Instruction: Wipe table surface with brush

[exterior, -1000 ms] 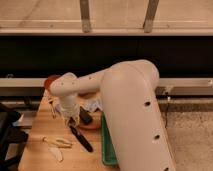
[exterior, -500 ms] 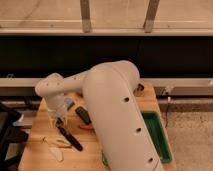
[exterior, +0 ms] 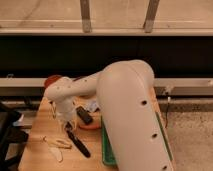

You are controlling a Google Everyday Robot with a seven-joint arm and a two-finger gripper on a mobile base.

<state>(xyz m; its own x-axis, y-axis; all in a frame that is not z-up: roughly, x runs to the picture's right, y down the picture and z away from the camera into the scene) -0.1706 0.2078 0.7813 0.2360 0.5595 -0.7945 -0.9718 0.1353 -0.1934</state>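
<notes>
Wooden table surface (exterior: 35,155), claw (exterior: 66,125) shut on brush (exterior: 79,143), green tray (exterior: 107,150) beside

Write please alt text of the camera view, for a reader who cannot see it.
A white robot arm reaches left over a wooden table, its gripper shut on the upper end of a long black brush slanting down to the table. A green tray lies beside, mostly hidden by the arm.

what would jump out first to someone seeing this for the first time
The big white robot arm fills the middle, bending left over the table surface. At its end the gripper, jaws shut, holds the brush slanting across the wood. A green tray peeks out beneath the arm.
</notes>
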